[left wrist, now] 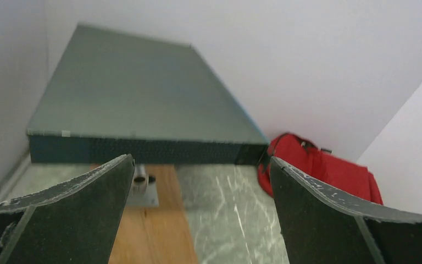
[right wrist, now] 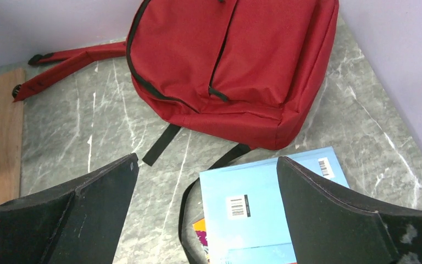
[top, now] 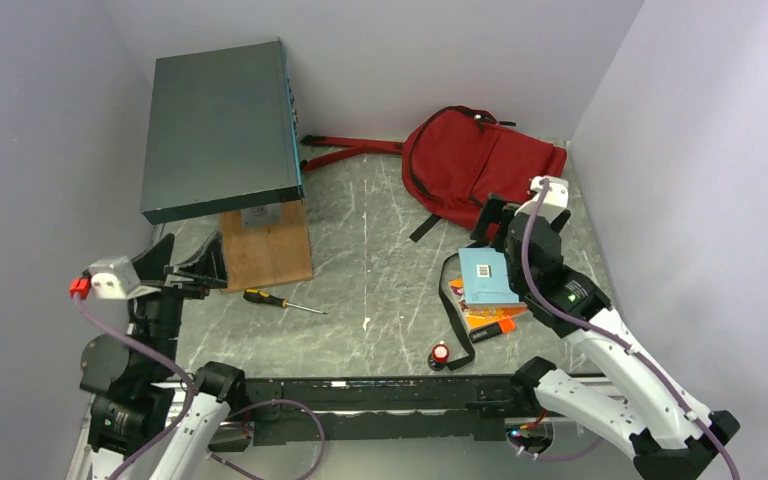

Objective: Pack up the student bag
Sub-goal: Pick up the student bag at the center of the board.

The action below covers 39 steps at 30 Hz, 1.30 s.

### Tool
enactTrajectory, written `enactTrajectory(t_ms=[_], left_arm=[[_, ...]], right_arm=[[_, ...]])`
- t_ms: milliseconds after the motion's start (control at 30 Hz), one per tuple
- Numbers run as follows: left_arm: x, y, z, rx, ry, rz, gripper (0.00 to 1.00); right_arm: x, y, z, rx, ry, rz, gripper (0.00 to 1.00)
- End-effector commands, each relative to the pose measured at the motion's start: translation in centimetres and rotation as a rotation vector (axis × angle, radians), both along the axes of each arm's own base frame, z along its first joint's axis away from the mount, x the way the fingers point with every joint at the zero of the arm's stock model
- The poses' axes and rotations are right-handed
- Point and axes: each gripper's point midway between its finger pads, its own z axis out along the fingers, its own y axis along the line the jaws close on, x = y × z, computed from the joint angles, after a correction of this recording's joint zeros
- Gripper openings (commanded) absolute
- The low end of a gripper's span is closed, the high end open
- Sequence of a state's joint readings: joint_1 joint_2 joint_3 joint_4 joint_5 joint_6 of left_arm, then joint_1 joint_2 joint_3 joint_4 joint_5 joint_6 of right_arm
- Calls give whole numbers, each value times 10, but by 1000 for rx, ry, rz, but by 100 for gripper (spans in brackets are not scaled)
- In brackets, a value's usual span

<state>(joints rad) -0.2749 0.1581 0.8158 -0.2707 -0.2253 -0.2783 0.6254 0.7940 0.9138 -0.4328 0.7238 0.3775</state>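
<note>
Grey marble tabletop (top: 380, 260), white walls | your red backpack (top: 480, 160) lies flat at the far right | blue book (right wrist: 264, 203) just beside it: two barcode stickers, digits unreadable, lower edge cut off | your left claw (left wrist: 200, 158) spread | your right claw (right wrist: 206, 158) spread

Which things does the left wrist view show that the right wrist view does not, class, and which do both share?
Only the left wrist view shows the dark flat box and the open left gripper. Only the right wrist view shows the blue book, the bag's red shoulder straps and the open right gripper. Both show the student bag, the marble table and the wooden block.
</note>
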Motion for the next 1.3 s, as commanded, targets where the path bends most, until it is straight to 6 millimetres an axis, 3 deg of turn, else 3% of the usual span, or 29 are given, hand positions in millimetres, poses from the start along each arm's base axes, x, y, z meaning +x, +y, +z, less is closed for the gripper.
enactTrajectory(t_ms=[0,100,200,300,367,467,567,767,867,1000,1133,1200,1267], left_arm=[[2,10,-30,-99,157,46,99],[-10,18,-40,-143,203,70,99],[-24,9,-34,-104,139,-2,99],[-37,-4,-27,-73,48,-94,99],[-44,-10,-27,-60,28,-130,99],[-36,-10,-43,-67,131,-117,99],[-31,-11,-58,-41,229,-114,99],[-31,-20,-82,-17,251,-159,99],[-30,-25,-98,3,304,-180,99],[-28,-28,-120,18,404,-190,99],[-30,-34,-120,26,414,-228,99],[-28,-35,-120,26,420,-228,99],[-25,-34,-125,21,442,-218,99]], right_arm=[[15,14,7,-39,19,27,100],[32,39,2,-72,42,120,100],[57,62,-5,-93,46,182,100],[91,75,-14,-72,44,181,100],[123,76,-34,-27,94,178,100],[164,83,-53,30,133,177,100],[204,91,-60,43,120,169,100],[283,119,-84,78,108,190,100],[314,135,-110,94,92,202,100],[352,139,-146,35,135,116,99],[371,128,-170,-123,194,-35,83],[372,126,-173,-188,191,-57,68],[370,123,-176,-224,177,-51,41]])
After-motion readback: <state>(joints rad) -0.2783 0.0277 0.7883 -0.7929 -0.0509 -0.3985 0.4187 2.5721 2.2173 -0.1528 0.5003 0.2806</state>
